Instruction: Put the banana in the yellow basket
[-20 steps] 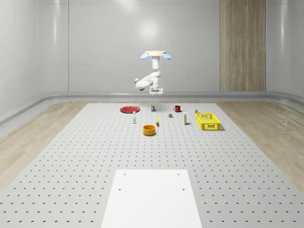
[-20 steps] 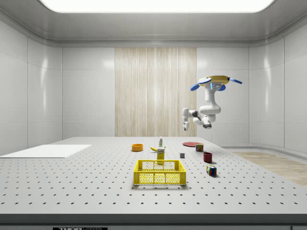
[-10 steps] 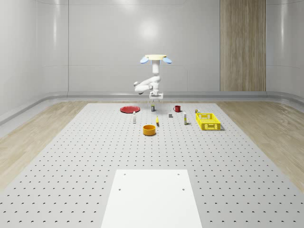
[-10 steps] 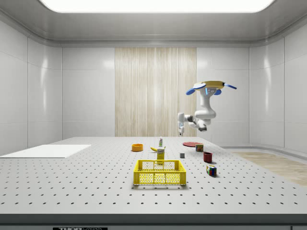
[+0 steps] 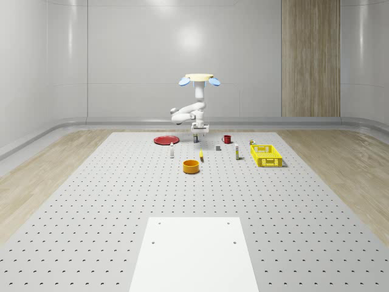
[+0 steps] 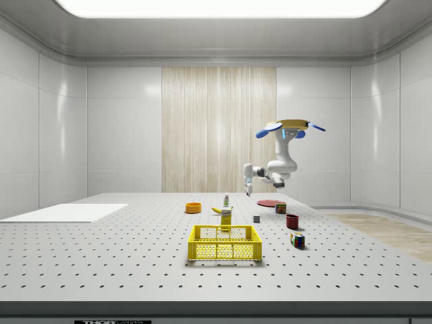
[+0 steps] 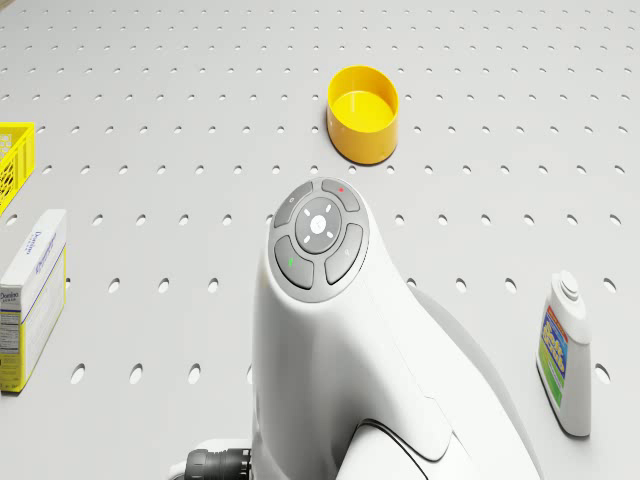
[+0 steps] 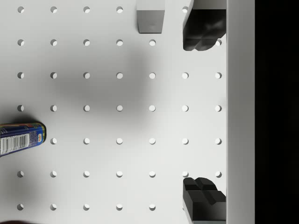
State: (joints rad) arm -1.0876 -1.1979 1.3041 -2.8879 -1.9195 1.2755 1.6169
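White perforated surface (image 5: 121, 201) seen from its near end, with a plain white rectangular panel (image 5: 194, 252) closest to the camera. Farther along stand a round orange-yellow bowl (image 5: 191, 166) and, just beyond it, the small yellow banana (image 5: 201, 155); the yellow plastic mesh basket (image 5: 266, 155) sits well apart from the banana toward the whole-scene view's right, with a small boxed carton (image 6: 226, 217) just behind it in the side view. Beyond these lie a white squeeze bottle (image 7: 563, 355), a small grey cube (image 8: 150, 18), a dark red mug (image 5: 227, 139) and a flat red plate (image 5: 165, 140). The quadrotor drone (image 5: 198, 79) hovers above the far part of the surface, its white arm folded downward. The hand (image 8: 203, 112) points straight down above bare surface, fingers (image 8: 202, 30) spread wide apart, holding and touching nothing, near a blue-labelled can (image 8: 21, 138).
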